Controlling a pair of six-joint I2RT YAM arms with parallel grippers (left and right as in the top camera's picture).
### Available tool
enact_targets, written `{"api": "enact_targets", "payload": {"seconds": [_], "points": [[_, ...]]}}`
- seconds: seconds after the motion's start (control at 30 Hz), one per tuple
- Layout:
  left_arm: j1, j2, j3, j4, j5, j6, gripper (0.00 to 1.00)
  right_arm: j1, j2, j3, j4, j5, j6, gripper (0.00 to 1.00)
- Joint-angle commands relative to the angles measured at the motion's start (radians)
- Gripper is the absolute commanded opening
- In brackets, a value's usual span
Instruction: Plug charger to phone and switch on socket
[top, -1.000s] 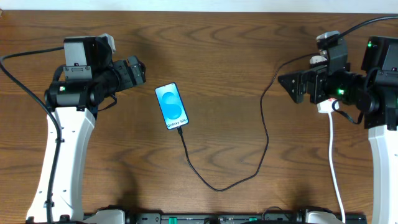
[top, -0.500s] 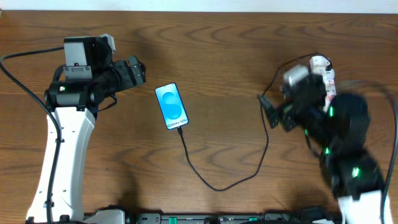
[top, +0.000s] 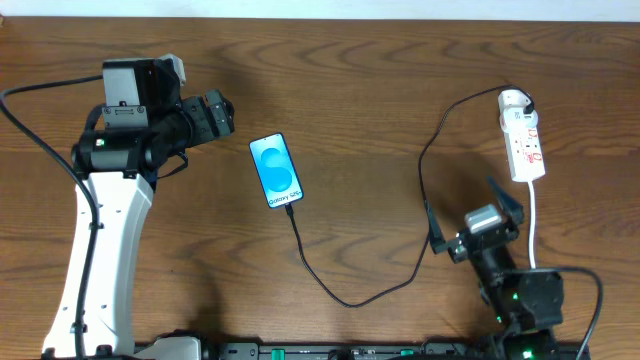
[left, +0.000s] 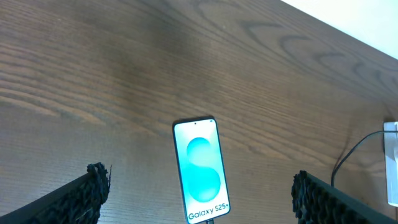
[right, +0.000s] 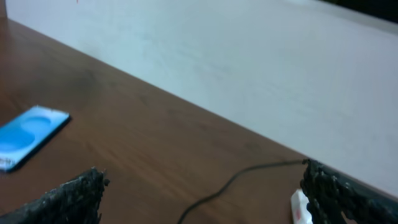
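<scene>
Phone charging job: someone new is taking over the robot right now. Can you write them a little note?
Left gripper: fingers open, empty, left of the phone.
Right gripper: fingers open, empty, near the table's front edge, apart from the socket.
Done: the charger runs from the phone's bottom edge to the socket's far end and looks plugged in at both.
Left: check the socket switch; I cannot tell whether it is on.

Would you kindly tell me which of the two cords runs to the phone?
The thin black charger, ending at the phone; the thick white cord leaves the socket.
</scene>
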Motion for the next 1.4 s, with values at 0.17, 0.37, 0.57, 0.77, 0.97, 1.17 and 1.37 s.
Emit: {"api": "enact_targets", "payload": {"seconds": [0.17, 0.37, 0.57, 0.77, 0.97, 1.17, 1.37], "points": [[0.0, -0.001, 0.008, 0.0, -0.01, 0.017, 0.95, -0.014, -0.179, -0.107, -0.092, -0.041, -0.011, 0.99], [0.0, -0.001, 0.008, 0.0, -0.01, 0.017, 0.95, -0.013, -0.244, -0.107, -0.169, -0.06, 0.019, 0.99], [0.0, -0.001, 0.008, 0.0, -0.01, 0.017, 0.95, -0.011, -0.241, -0.107, -0.171, -0.063, 0.019, 0.99], [0.0, -0.001, 0.008, 0.0, -0.01, 0.017, 0.95, -0.011, -0.241, -0.107, -0.171, -0.063, 0.019, 0.99], [0.0, -0.001, 0.008, 0.0, -0.01, 0.017, 0.95, -0.011, -0.241, -0.107, -0.171, -0.063, 0.019, 0.99], [0.0, -0.001, 0.008, 0.0, -0.01, 0.017, 0.95, -0.011, -0.241, -0.107, -0.171, -0.063, 0.019, 0.99], [0.0, -0.001, 0.008, -0.002, -0.01, 0.017, 0.96, -0.011, -0.241, -0.107, -0.171, -0.063, 0.019, 0.99]]}}
